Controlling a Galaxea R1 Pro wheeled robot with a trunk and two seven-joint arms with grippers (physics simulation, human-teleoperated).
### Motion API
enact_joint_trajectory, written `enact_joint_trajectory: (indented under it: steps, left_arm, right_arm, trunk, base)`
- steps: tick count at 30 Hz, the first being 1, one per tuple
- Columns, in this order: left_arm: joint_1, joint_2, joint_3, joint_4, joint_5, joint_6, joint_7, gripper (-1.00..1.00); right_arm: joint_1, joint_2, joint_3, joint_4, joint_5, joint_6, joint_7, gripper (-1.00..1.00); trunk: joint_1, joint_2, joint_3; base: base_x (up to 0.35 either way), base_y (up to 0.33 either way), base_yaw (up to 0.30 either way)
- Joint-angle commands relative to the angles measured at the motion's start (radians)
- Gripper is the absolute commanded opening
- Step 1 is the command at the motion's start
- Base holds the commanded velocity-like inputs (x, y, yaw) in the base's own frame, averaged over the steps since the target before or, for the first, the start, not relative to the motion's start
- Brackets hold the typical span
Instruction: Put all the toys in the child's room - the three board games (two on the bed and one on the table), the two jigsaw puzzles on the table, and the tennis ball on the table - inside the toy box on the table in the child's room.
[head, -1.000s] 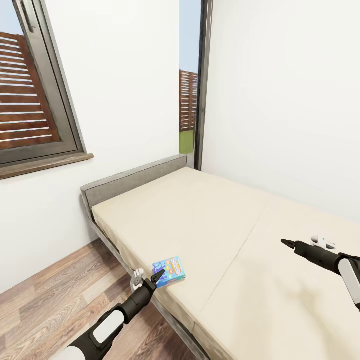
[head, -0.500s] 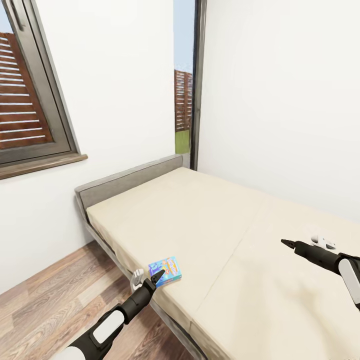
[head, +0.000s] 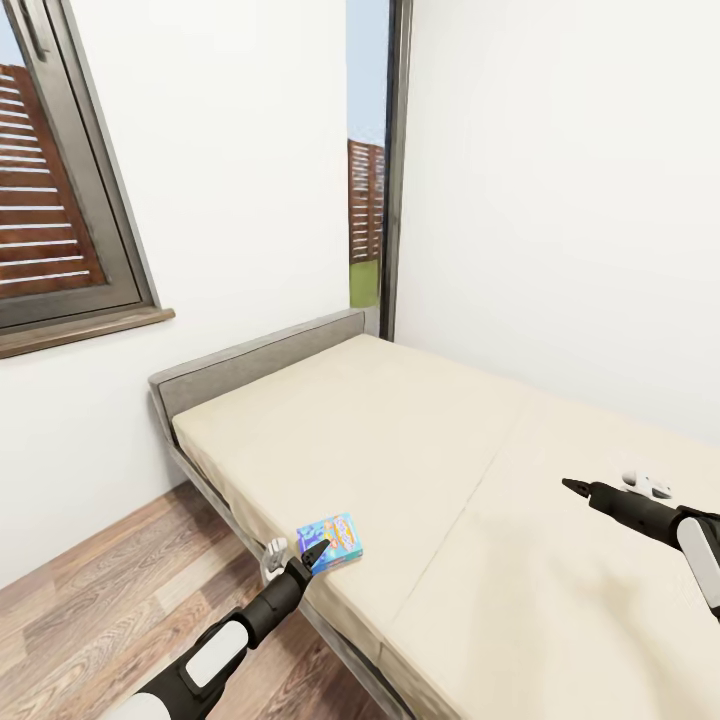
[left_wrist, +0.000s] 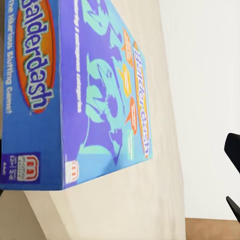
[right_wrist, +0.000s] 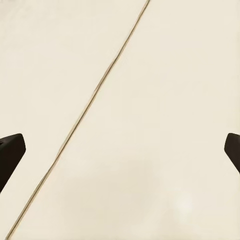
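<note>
Flat blue printed board game box (head: 331, 540), lettered "Balderdash": lying at the near edge of the beige-mattressed, grey-framed bed (head: 420, 450). Left end effector (head: 315, 549) hovering beside it, fingers released, likely lining up a grasp. Right end effector (head: 572, 487) idling released over bare mattress. White walls, wood-plank floor (head: 90, 600).

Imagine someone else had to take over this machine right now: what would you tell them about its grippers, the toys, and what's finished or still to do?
Left gripper: open, empty, right at the near edge of the flat blue "Balderdash" game box, not gripping it.
Right gripper: open, empty, hovering over the plain beige mattress of the grey-framed bed.
The blue box lies flat near the mattress's edge beside the wood-plank floor.
Done: nothing picked up here.
Left: grasp the blue box, carry it to the toy box, then the other toys, wherever they are.
</note>
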Motion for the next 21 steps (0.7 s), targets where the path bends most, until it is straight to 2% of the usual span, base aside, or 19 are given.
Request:
enact_joint_trajectory:
  steps: [1,8,9,21]
  left_arm:
    - [-0.001,0.000,-0.005,0.000,0.011,0.008,-0.004,1.00]
    - [-0.001,0.000,-0.005,0.000,0.012,0.008,-0.004,1.00]
    - [-0.001,0.000,-0.005,0.000,0.012,0.008,-0.004,-1.00]
    - [-0.001,0.000,-0.003,0.000,0.012,0.007,-0.005,-1.00]
  right_arm:
    - [-0.001,0.000,-0.002,0.000,-0.001,0.006,0.003,1.00]
    - [-0.001,0.000,-0.002,0.000,-0.001,0.006,0.003,1.00]
    - [-0.001,0.000,-0.002,0.000,-0.001,0.006,0.003,1.00]
    - [-0.001,0.000,-0.002,0.000,-0.001,0.006,0.003,1.00]
  trunk:
    - [0.000,0.000,-0.001]
    - [0.000,0.000,-0.001]
    - [0.000,0.000,-0.001]
    - [0.000,0.000,-0.001]
  base:
    - [0.000,0.000,-0.005]
    - [0.000,0.000,-0.003]
    - [0.000,0.000,-0.002]
    - [0.000,0.000,0.000]
